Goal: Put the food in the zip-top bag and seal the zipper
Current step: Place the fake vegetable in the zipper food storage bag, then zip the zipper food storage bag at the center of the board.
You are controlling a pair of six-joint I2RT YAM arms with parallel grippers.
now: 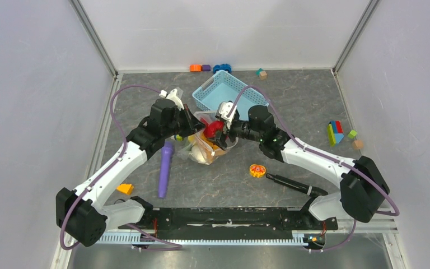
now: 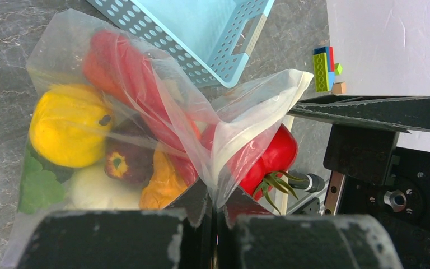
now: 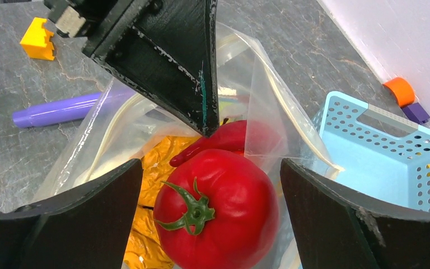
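Note:
The clear zip-top bag (image 1: 204, 152) lies mid-table, holding a yellow pepper (image 2: 67, 131), a maroon ball (image 2: 126, 162), a crumpled orange item (image 2: 165, 182), a white egg (image 2: 92, 190) and a red chili (image 2: 126, 67). My left gripper (image 2: 215, 210) is shut on the bag's mouth edge and holds it up. The red tomato (image 3: 218, 213) sits at the bag's mouth, between the spread fingers of my right gripper (image 3: 210, 168), with a gap on each side. The tomato also shows in the left wrist view (image 2: 277, 154). The zipper strip is not clearly distinguishable.
The light-blue basket (image 1: 229, 92) stands just behind the bag. A purple stick (image 1: 165, 168) lies left of it. An orange round toy (image 1: 257, 170) and a black tool (image 1: 294, 184) lie in front right. Blocks sit at the right (image 1: 336, 133), back (image 1: 210, 68) and front left (image 1: 125, 189).

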